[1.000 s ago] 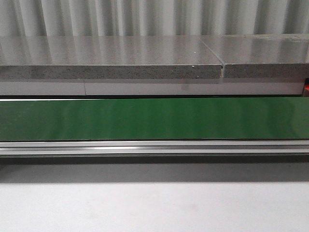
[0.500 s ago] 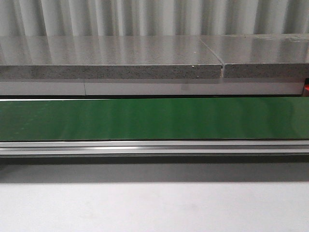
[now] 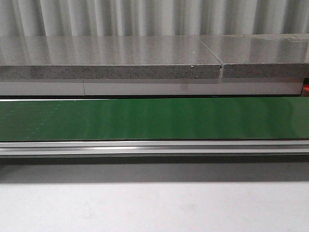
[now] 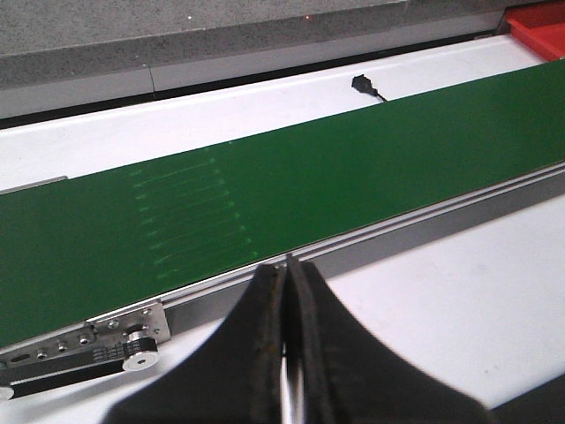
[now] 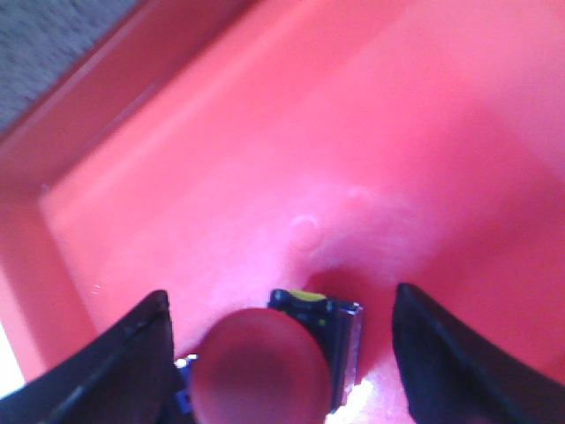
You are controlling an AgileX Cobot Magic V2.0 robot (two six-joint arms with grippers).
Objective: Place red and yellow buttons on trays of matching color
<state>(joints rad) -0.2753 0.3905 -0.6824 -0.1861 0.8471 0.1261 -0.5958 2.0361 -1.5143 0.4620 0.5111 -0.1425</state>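
Observation:
A red button point(image 5: 260, 367) with a dark block-shaped base lies on the floor of the red tray point(image 5: 380, 132) in the right wrist view. My right gripper point(image 5: 281, 300) is open, one finger on each side of the button and neither touching it. My left gripper point(image 4: 288, 269) is shut on nothing and hovers over the white table beside the near rail of the green conveyor belt point(image 4: 265, 194). A corner of the red tray point(image 4: 538, 26) shows past the belt's far end. Yellow buttons and a yellow tray are out of view. The front view shows neither gripper.
The green belt point(image 3: 154, 118) runs across the front view with an aluminium rail along its near side. A grey stone ledge point(image 3: 111, 72) rises behind it. A black cable plug point(image 4: 364, 85) lies on the white strip beyond the belt. White table point(image 3: 154, 208) lies in front.

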